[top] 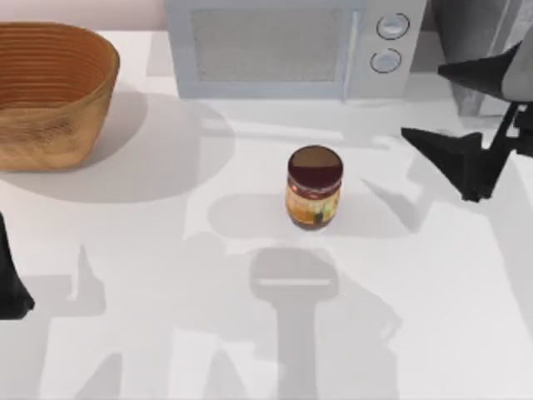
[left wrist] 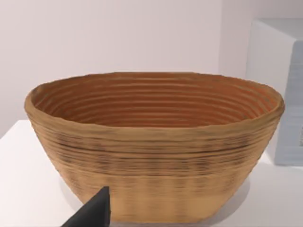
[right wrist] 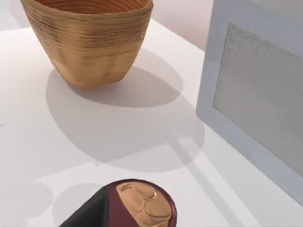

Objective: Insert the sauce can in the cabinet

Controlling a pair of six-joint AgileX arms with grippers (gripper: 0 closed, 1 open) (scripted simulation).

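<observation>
Sauce can (top: 314, 188) upright near the middle of the white counter (top: 166, 275), free of both grippers. Right gripper (top: 454, 117) hovers above the counter's right side, its 2 dark fingers (top: 454, 162) spread wide, with bare counter between them and the can; in the right wrist view the can's maroon lid (right wrist: 142, 203) sits just beyond 1 finger (right wrist: 87, 215). Microwave (top: 291, 46) with 2 round knobs lines the far edge behind the can, with a strip of open counter between them. Grey cabinet (top: 475, 37) stands at the far right corner, behind the right gripper. Wicker basket (top: 50, 92) occupies the far left corner, well apart from the can. Left gripper (top: 12, 279) is parked at the left edge, facing the basket (left wrist: 151, 146); whether it is open or closed cannot be told.
</observation>
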